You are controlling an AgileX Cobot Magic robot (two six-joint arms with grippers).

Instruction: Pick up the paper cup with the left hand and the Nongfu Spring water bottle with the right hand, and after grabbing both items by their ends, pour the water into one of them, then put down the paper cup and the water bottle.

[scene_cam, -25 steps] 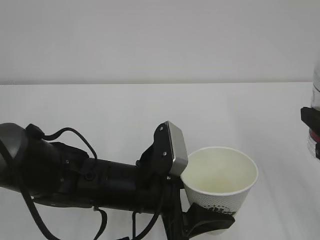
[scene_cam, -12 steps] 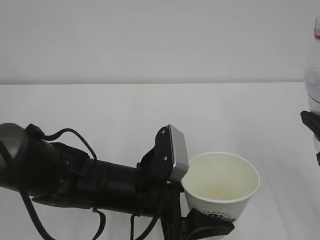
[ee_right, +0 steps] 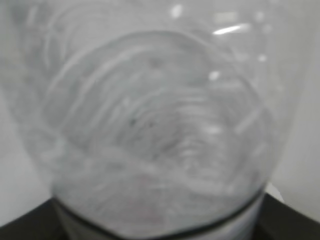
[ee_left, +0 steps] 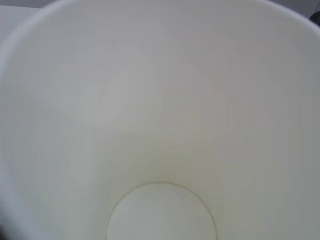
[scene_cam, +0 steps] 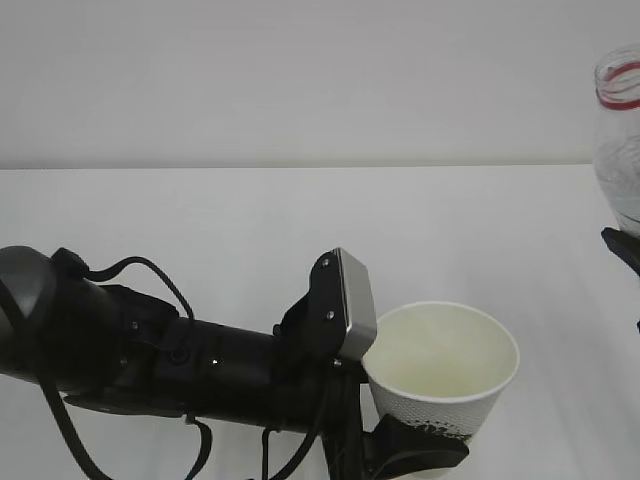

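Spillage is the main risk: the small white tapered paper cup [scene_cam: 443,368] sits low at the near edge of the exterior view, while the clear ribbed plastic Nongfu Spring water bottle [scene_cam: 620,140] is high at the far right, well apart from it, its red-ringed neck tilted toward the left. If the bottle tips further before its mouth is over the cup's rim, water would fall on the white counter [scene_cam: 250,230] between them.

A second risk is crushing. The black left hand [scene_cam: 415,450] has its jaws clasped around the cup's lower end, and thin paper could buckle under the added weight of water. The left wrist view looks straight into the cup's cream inside, which appears dry.

The black right hand [scene_cam: 625,250] shows only as a dark sliver under the bottle; the right wrist view, filled by the bottle's ribbed body, suggests its jaws are clasped on the bottle's lower end.

Room is generous: the counter between cup and bottle lies bare, though both sit close to the exterior view's borders.
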